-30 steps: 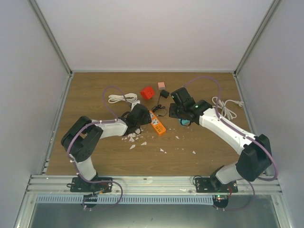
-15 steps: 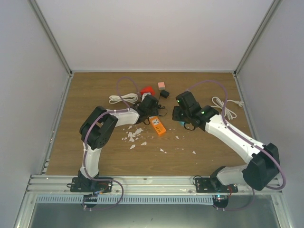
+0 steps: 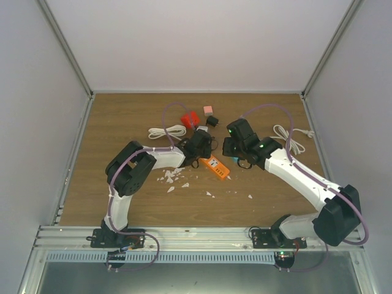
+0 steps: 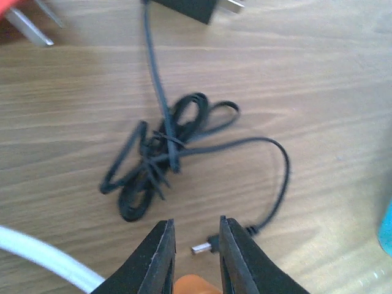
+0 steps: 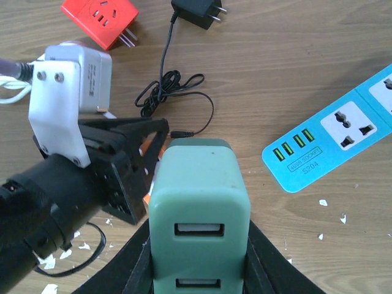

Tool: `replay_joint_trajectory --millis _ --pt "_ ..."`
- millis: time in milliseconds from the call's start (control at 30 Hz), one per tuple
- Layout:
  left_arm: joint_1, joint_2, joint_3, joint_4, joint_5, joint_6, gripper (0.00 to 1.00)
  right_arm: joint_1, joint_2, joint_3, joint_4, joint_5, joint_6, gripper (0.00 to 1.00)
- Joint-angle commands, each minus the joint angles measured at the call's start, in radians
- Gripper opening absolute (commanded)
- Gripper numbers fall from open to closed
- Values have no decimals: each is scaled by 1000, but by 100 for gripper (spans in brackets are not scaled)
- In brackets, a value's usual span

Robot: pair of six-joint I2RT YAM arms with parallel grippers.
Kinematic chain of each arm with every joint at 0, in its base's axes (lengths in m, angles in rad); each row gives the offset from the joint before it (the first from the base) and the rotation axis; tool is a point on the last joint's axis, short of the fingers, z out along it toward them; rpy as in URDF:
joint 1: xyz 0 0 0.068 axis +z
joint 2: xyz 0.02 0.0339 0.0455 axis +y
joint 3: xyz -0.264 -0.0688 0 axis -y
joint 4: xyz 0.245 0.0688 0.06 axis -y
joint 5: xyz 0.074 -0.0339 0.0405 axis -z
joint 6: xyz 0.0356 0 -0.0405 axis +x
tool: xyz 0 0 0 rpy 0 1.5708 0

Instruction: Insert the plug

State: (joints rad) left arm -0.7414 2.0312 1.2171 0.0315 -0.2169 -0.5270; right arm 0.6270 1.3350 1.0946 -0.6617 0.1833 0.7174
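Left wrist view: the left tool (image 4: 196, 229) straddles the orange power strip's end at bottom centre of the bench (image 4: 318, 73), one jaw on each side. I cannot tell whether they pinch it. The right tool (image 5: 199, 245) is clamped on a green charger (image 5: 199, 184). The black cable's plug lies loose on the table. Next, the green charger probably needs moving toward a socket on the orange strip.

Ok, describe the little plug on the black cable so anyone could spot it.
On the wooden table, find the bundled black cable near the middle. Follow its loose end to the small metal-tipped plug, the only connector lying just beyond the jaws of the left gripper.
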Motion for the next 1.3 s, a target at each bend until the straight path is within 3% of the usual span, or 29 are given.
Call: replay_joint_trajectory --millis 0,233,467,633,767,867,933,1133,1267 --pt "-34 -19 -92 66 110 125 20 -6 -19 -12 37 23 -13 1" --pt "-43 -48 -208 187 307 233 14 -6 -20 -24 44 19 -19 0" --pt "-119 -126 -310 243 414 356 14 -6 -29 -36 41 29 -16 1" --pt "-133 -220 -408 306 475 356 16 -5 -58 -76 56 35 -26 0" --pt "-56 -347 -462 298 411 263 27 -6 -115 -114 65 17 -68 0" --pt "39 -449 -483 284 400 210 54 -5 -159 -112 43 -14 -108 0" --pt "90 -490 -467 251 385 201 65 -5 -184 -117 35 -55 -131 1" --pt "131 -435 -377 122 307 205 66 33 -120 -85 -95 -202 -252 0" --pt "127 -372 -374 84 253 166 64 84 -42 -20 -221 -219 -287 0"
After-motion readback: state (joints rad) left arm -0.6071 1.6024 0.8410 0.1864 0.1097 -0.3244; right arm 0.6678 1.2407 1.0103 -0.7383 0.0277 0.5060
